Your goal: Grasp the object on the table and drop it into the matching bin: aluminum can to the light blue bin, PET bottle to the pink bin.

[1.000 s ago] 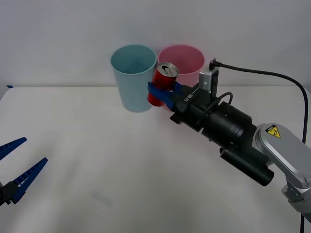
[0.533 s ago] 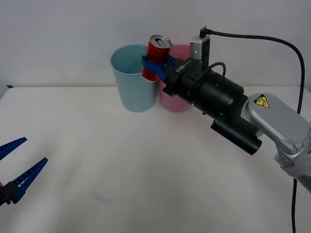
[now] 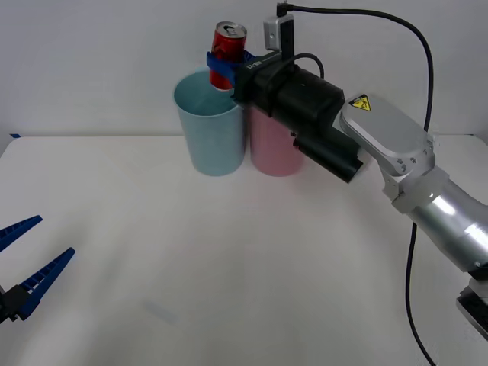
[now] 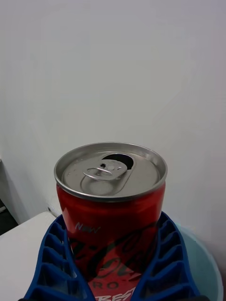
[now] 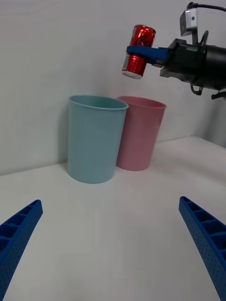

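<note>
My right gripper [image 3: 222, 66] is shut on the aluminum can [image 3: 226, 47], a small red can with a silver top, and holds it in the air just above the rim of the light blue bin [image 3: 210, 130]. The pink bin [image 3: 271, 149] stands right beside that bin, partly behind my right arm. In the right wrist view the can [image 4: 112, 207] sits upright between the blue fingers [image 4: 52, 263], with the pale blue rim [image 4: 207, 263] below it. The left wrist view has the can [image 5: 137, 45] hanging over both bins. My left gripper [image 3: 23, 263] rests open at the table's near left.
The white table [image 3: 229, 267] spreads wide in front of the two bins. A black cable [image 3: 412, 53] loops above my right arm. A plain white wall stands behind the bins.
My right gripper has lifted the can up and leftward, from beside the bins to above the light blue bin's rim. The left arm has stayed still.
</note>
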Controlling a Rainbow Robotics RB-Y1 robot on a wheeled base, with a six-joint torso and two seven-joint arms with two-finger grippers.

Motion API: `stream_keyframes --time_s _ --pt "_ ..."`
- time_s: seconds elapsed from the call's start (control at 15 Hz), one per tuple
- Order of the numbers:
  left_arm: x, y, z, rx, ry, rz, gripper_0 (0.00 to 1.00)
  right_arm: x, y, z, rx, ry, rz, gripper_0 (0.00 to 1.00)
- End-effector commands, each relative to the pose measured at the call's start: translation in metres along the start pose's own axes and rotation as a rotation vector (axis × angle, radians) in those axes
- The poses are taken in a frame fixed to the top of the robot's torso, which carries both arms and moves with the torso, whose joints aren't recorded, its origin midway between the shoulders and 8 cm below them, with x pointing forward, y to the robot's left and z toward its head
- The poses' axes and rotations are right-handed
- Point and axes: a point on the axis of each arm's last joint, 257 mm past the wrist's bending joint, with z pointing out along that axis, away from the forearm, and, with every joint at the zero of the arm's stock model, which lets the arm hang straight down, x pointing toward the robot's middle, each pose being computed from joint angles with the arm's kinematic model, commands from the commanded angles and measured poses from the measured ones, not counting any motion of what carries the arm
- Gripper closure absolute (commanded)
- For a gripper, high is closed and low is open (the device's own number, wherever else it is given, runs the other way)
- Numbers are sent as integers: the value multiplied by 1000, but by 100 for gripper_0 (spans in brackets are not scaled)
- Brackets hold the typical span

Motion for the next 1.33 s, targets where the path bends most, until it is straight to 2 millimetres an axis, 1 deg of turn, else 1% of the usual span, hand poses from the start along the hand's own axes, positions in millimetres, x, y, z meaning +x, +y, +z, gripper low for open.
stream_keyframes --time_s 0.07,0.33,0.53,0.8,0.87,0.93,1.0,1.07,1.33 --pt "0 0 0 0 0 0 0 2 -12 25 46 16 -2 100" --pt "0 0 0 0 0 0 0 13 -29 51 130 53 -8 100" --pt "0 0 0 0 0 0 0 17 -28 63 149 69 0 100" --pt "0 0 0 0 0 0 0 19 -25 66 150 70 2 100" --pt "0 0 0 0 0 0 0 19 -24 66 149 71 1 99" --pt "0 0 0 0 0 0 0 20 -25 66 150 72 1 92" --pt "0 0 0 0 0 0 0 19 -26 65 153 71 1 40" --pt "0 0 0 0 0 0 0 20 -26 65 154 71 2 0" --pt "0 0 0 0 0 0 0 21 -23 66 150 75 -10 0"
